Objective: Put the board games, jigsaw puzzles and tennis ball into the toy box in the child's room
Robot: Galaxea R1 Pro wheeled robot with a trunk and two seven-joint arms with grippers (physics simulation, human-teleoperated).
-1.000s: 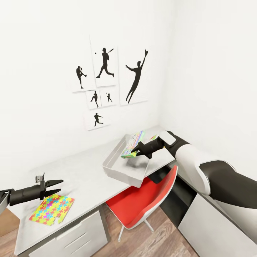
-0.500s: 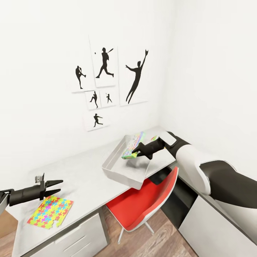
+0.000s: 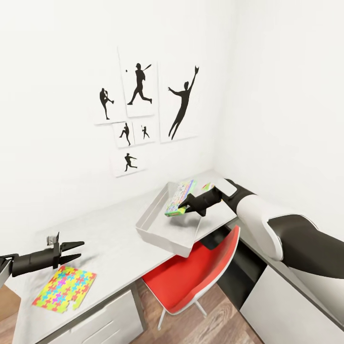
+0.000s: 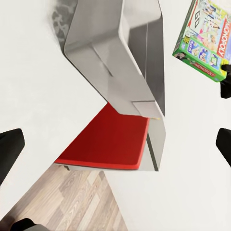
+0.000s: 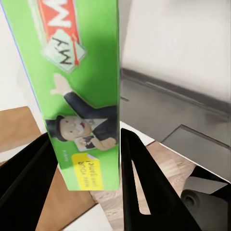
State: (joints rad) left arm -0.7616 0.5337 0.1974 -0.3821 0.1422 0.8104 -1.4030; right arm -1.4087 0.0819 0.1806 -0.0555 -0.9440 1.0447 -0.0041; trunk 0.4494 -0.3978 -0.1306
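We see our right gripper (image 3: 184, 204) clamped on the lower edge of a thin green printed board game box (image 3: 178, 198), its two black fingers (image 5: 139, 183) on either side of the box's narrow edge. The box sits tilted above the light grey open-topped toy box (image 3: 165, 243), which rests on the pale grey desk top (image 3: 114, 239) above a red chair seat (image 3: 191, 277). Our left gripper (image 3: 71, 252) hovers with its fingers spread and empty, just above a multicoloured flat square jigsaw puzzle (image 3: 64, 288) lying near the desk's front edge, well apart from the bin.
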